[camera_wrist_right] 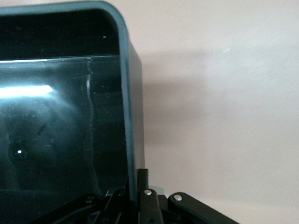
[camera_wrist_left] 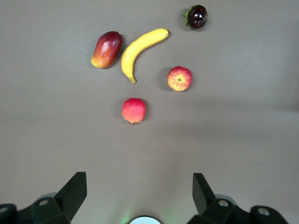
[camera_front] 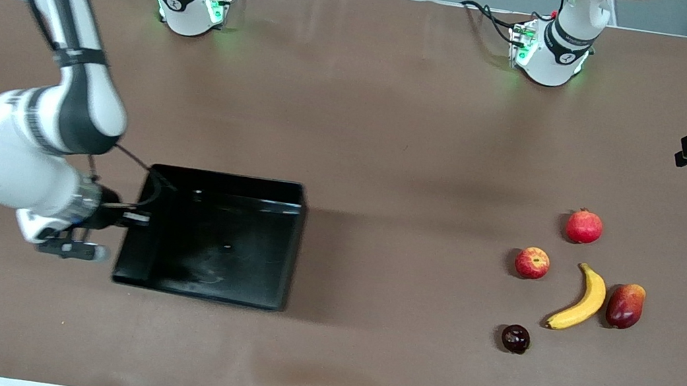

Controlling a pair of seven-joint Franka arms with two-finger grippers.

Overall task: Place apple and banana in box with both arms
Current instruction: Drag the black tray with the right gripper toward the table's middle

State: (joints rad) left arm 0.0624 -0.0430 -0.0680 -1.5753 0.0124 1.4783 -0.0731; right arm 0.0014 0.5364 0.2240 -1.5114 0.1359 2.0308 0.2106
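Front view: one apple (camera_front: pixel 532 263), one banana (camera_front: pixel 580 301) and three other fruits (camera_front: pixel 584 227) lie lower right on the bench (camera_front: pixel 394 126); one box (camera_front: pixel 211 234) sits lower left. Right end effector (camera_front: pixel 135 216), bent low, pinches the box's wall; left end effector (camera_wrist_left: pixel 139 196) hangs spread wide, holding nothing.

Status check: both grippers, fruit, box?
Right gripper shut on black plastic box wall. Left gripper open, above fruit. Streaked red apple, yellow banana untouched on table.
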